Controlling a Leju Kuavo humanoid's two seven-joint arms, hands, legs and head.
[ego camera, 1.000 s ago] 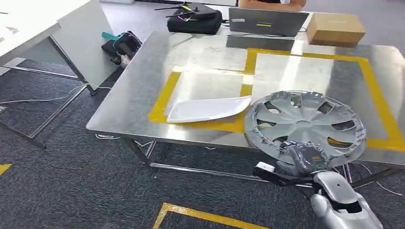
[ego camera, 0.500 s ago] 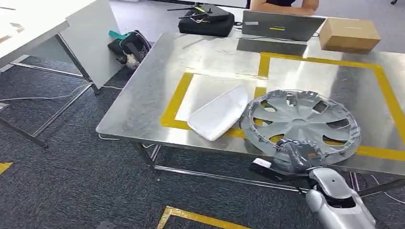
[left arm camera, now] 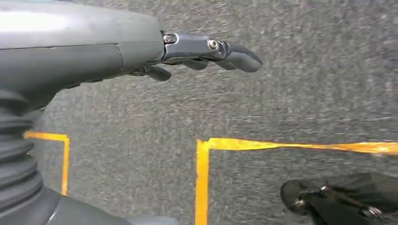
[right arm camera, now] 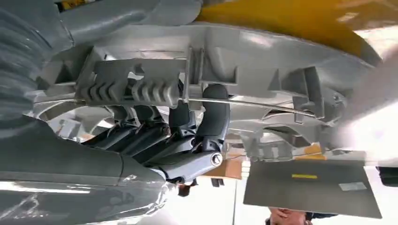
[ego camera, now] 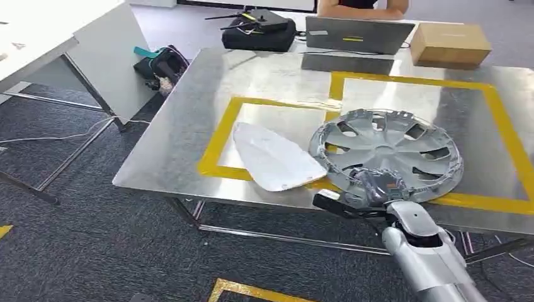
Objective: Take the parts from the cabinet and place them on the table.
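Placing step: your right hand fingers clamp the hubcap rim over the desk; left hand fingers apart, idle; next, lower it flat, release.

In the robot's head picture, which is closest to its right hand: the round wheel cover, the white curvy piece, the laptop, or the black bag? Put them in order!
From the right hand, nearest first:
1. Wheel cover: the hand grips its near rim, at the table's front edge.
2. White curvy piece: lying just left of the wheel cover.
3. Laptop: at the table's far edge.
4. Black bag: beyond the table's far left corner.
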